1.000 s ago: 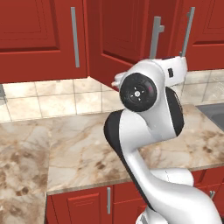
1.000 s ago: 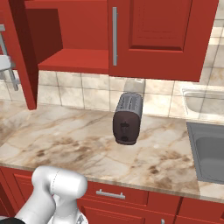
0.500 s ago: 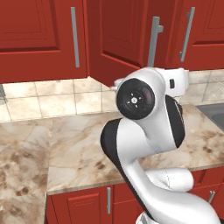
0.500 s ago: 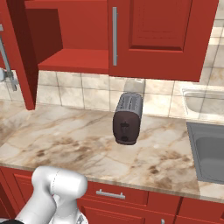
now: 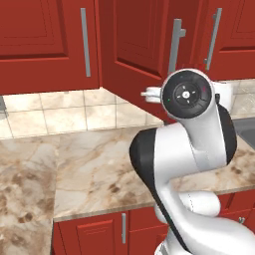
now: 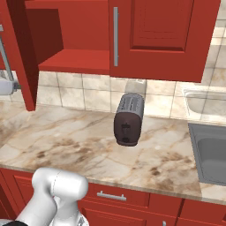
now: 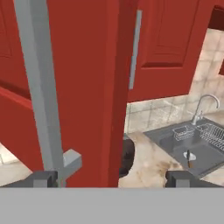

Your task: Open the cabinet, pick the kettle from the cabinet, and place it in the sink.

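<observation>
The cabinet (image 6: 75, 44) stands with its left door (image 5: 137, 45) swung out over the counter, edge-on toward the hand camera; its long grey bar handle (image 7: 41, 87) runs upright, top to bottom of the hand view. The other door (image 6: 154, 35) is shut, with its own vertical handle (image 6: 115, 35). Inside, the red shelf (image 6: 79, 59) shows bare in the right base view.

The claw (image 7: 109, 178) is spread wide; its two dark fingertips (image 7: 43, 179) sit well apart at the bottom of the hand view. The bar handle's lower bracket (image 7: 70, 161) lies just above the nearer tip, close beside it but not clamped (contact cannot be told); the claw holds nothing.

Beyond the door edge, ahead of the claw and to its far side, lies the sink (image 7: 175, 144), a grey basin with a curved chrome faucet (image 7: 205, 105) and a wire dish rack (image 7: 212, 133) at its rim. A small pale object with a thin dark bar (image 7: 189, 157) rests in the basin; too small to name surely. The open door stands between the claw and the toaster (image 6: 128, 119), which stands on the marble counter (image 6: 79, 145) below the shut door.
</observation>
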